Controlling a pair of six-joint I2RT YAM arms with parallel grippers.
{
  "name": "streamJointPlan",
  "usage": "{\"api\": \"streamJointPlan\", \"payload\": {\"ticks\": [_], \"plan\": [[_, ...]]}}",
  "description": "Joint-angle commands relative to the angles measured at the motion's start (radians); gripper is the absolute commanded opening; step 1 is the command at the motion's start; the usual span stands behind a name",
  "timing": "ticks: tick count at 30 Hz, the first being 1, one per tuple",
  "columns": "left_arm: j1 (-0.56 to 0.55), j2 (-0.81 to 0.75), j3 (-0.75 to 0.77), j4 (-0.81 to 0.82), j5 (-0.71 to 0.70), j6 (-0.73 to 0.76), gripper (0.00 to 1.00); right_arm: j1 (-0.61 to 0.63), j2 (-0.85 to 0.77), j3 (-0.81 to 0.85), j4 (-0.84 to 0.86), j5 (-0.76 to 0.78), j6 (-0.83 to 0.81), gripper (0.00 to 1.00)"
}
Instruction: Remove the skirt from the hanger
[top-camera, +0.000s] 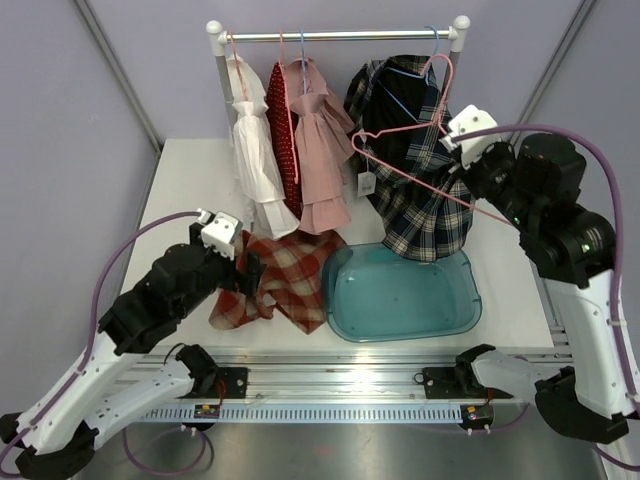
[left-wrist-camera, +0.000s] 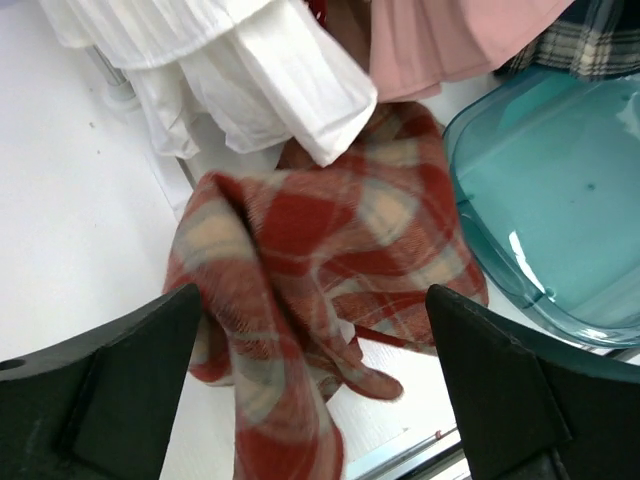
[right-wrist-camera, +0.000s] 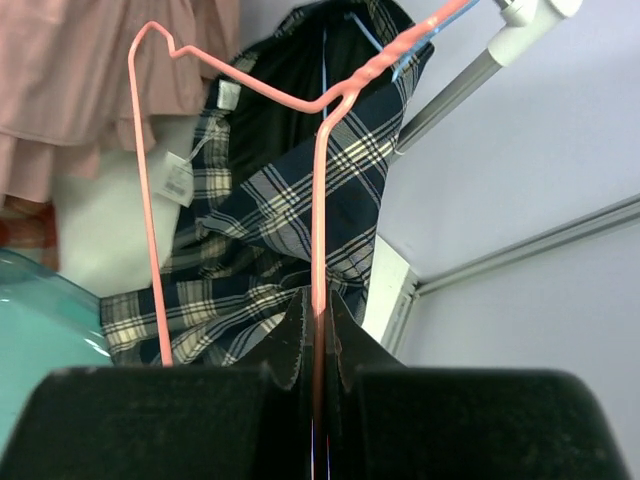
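Note:
A red plaid skirt (top-camera: 283, 277) lies crumpled on the white table, off any hanger; it fills the left wrist view (left-wrist-camera: 320, 270). My left gripper (top-camera: 248, 272) is open just above its left part, fingers (left-wrist-camera: 110, 390) wide apart and holding nothing. A bare pink wire hanger (top-camera: 408, 150) is tilted in front of a navy plaid skirt (top-camera: 415, 180) on the rail. My right gripper (top-camera: 468, 172) is shut on the hanger's wire (right-wrist-camera: 318, 250), seen pinched between its jaws in the right wrist view.
A teal plastic bin (top-camera: 405, 292) sits at the front right of the table. A white rack (top-camera: 335, 36) at the back holds a white dress (top-camera: 255, 150), a red dotted garment (top-camera: 284, 125) and a pink dress (top-camera: 318, 145).

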Motion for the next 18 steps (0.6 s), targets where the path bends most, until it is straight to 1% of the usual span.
{"api": "streamJointPlan", "payload": {"ticks": [1, 3, 6, 13, 18], "plan": [[0.003, -0.068, 0.002, 0.04, 0.065, 0.031, 0.99, -0.003, 0.078, 0.027, 0.08, 0.097, -0.054, 0.0], [0.003, -0.097, -0.001, 0.053, 0.097, 0.046, 0.99, -0.003, 0.128, 0.037, 0.137, 0.111, -0.068, 0.0], [0.003, -0.157, -0.027, 0.083, 0.12, 0.058, 0.99, 0.002, 0.211, 0.1, 0.174, 0.131, -0.062, 0.0], [0.003, -0.261, -0.124, 0.171, 0.124, 0.032, 0.99, 0.037, 0.38, 0.224, 0.312, 0.223, -0.086, 0.0], [0.003, -0.31, -0.193, 0.205, 0.124, -0.001, 0.99, 0.042, 0.518, 0.301, 0.386, 0.24, -0.086, 0.0]]}}
